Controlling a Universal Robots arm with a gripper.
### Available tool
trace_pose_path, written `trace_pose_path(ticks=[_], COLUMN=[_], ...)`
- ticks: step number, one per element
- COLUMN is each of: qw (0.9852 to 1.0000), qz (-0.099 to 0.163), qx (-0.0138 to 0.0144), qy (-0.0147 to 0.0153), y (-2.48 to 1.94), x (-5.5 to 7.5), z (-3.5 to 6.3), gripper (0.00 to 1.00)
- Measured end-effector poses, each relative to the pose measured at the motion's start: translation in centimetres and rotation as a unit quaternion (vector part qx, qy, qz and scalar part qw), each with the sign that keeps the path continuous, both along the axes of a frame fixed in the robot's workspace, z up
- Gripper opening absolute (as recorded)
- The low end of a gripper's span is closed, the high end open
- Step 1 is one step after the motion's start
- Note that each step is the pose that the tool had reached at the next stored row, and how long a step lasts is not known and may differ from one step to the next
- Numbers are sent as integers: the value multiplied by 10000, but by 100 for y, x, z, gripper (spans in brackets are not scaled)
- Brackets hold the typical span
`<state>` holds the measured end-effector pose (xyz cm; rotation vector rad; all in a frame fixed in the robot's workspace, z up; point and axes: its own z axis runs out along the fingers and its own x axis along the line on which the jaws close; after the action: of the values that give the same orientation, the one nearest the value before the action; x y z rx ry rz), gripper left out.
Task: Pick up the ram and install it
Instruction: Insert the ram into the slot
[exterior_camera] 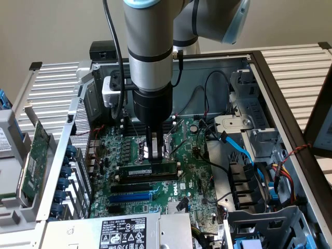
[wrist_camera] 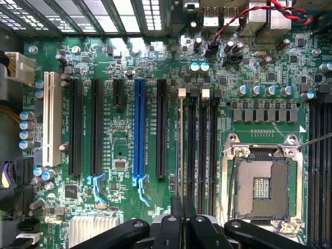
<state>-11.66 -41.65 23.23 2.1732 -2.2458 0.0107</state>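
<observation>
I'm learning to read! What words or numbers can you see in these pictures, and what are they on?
None can be read for sure.
White label on the power supply: print and symbols, too small to read.
White label on the ram: too small.
White logo on the motherboard: blurred.
White lettering beside the blue slot: blurred.
Grey box's label at the exterior view's left: unreadable.

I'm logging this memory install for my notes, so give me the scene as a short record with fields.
setting: open computer case with green motherboard
ram: green stick standing on edge in a memory slot
gripper: directly above the ram, fingers closed above its top edge
free slots: black memory slots beside the ram
processor socket: uncovered, next to the memory slots
other card: green expansion card outside the case, at the exterior view's left
</observation>
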Motion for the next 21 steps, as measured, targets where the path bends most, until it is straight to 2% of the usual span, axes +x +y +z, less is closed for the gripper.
trace_pose_path(ticks=[5,9,21], qw=[10000,10000,10000], qz=[0,0,0], qx=[2,14,14], qy=[-13,-23,-39], y=[-1,0,0], x=[-3,-4,-11], z=[-9,-17,-18], gripper=[12,12,12])
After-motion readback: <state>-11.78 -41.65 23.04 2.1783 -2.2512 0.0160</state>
